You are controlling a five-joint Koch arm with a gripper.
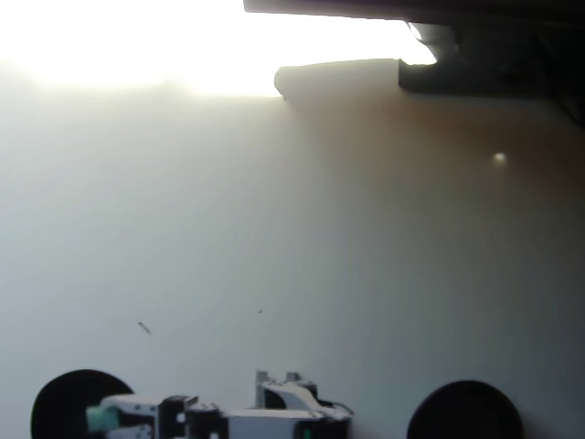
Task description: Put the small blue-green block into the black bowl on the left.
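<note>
Your white hand point(99, 419) grips the small teal cube point(101, 419) above the left matte black round bowl point(64, 402). It looks light and rigid; hold its flat sides

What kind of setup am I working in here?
Probably a home or hobby tabletop rig: a plain pale table washed out by strong glare along its far edge, two black bowls at the near edge, and a small white arm whose gripper holds a teal block over the left bowl.

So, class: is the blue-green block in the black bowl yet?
Not yet: the block appears over the bowl at the pincer tip, still unreleased.
</note>
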